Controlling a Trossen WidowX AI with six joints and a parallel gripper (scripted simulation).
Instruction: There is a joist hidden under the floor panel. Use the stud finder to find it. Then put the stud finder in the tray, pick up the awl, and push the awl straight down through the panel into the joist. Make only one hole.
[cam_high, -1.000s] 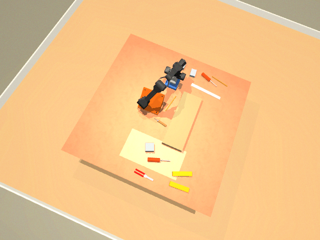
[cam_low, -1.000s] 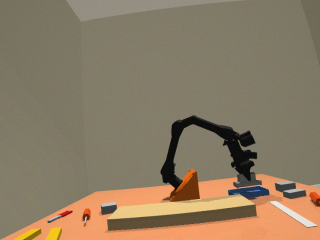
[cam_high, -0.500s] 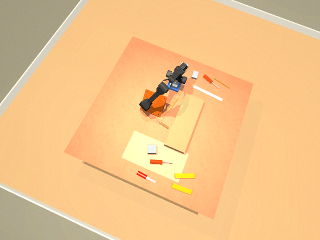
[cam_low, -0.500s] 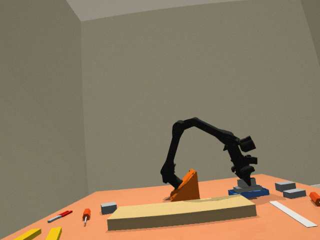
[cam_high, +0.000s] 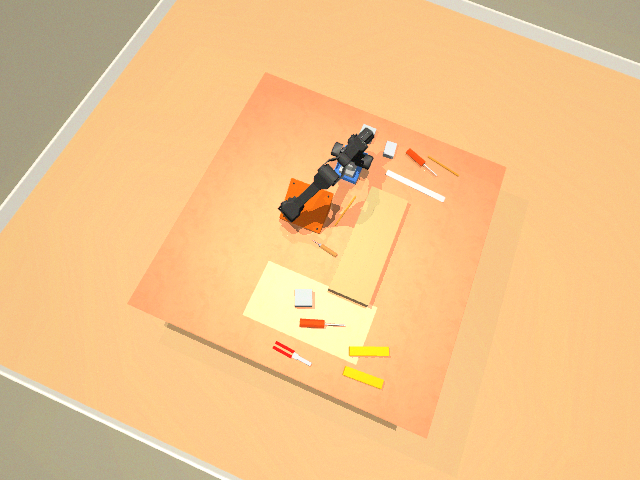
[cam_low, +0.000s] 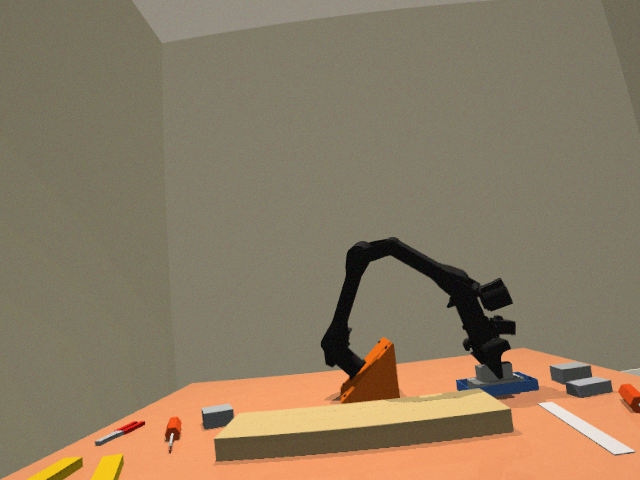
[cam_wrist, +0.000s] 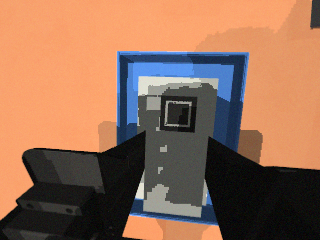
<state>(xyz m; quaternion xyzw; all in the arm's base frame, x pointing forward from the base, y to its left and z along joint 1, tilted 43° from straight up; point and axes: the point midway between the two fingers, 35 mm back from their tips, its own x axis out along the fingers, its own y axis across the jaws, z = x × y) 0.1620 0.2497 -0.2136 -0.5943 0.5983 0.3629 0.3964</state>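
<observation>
Clamped partway on the grey stud finder (cam_wrist: 176, 145), my claw (cam_wrist: 175, 165) grips the tool by its two long sides, one black finger (cam_wrist: 127, 165) on each flank. From the wrist view I see the stud finder sitting squarely inside the blue tray (cam_wrist: 127, 75), blue rim showing on all sides, its square dark window at the far end. The exterior view shows the arm (cam_low: 413, 263) arched over from its orange wedge base (cam_low: 379, 374), the claw pointing down into the tray, which lies on the bench (cam_low: 289, 467) just behind the far end of the long pale floor panel (cam_low: 361, 423). From above, I can pick out the awl (cam_high: 326, 249), wooden-handled, lying on the bench beside the panel's left edge, apart from the claw. Two grey blocks (cam_low: 571, 372) sit near the tray.
</observation>
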